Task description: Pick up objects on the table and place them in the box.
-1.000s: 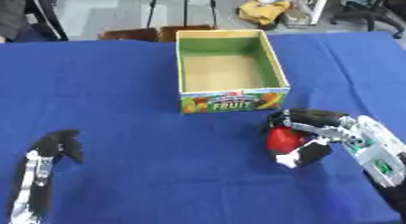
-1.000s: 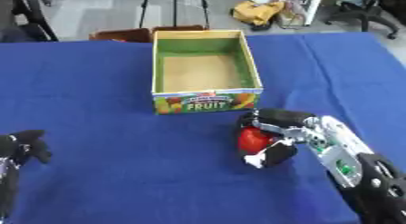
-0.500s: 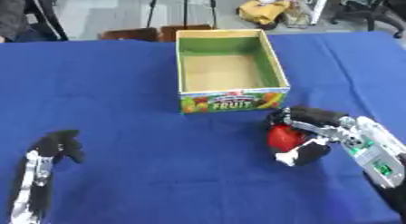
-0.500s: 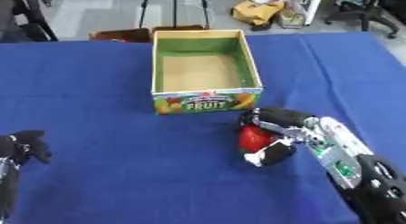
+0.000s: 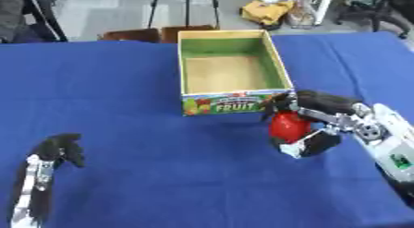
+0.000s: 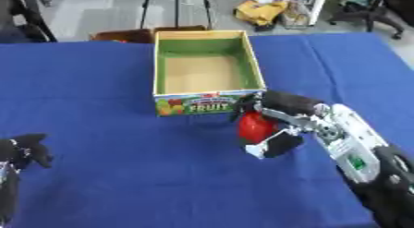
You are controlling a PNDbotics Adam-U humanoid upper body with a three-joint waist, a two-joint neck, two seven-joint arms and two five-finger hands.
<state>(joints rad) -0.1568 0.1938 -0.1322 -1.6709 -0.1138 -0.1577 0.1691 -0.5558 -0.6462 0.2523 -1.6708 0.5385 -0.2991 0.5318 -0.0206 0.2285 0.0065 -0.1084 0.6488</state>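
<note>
A round red object [image 5: 288,125] sits just in front of the box's right front corner, with my right hand [image 5: 322,115] curled round it, fingers above and thumb below. The open cardboard box [image 5: 233,94] has green inner walls, a bare brown floor and a "FRUIT" label on its front; nothing shows inside it. My left hand [image 5: 58,149] rests at the lower left on the blue cloth, its fingers curled and holding nothing.
The table is covered by a blue cloth [image 5: 129,88]. Beyond its far edge stand brown chair backs [image 5: 154,34], a tripod and a yellow bag [image 5: 267,11] on the floor.
</note>
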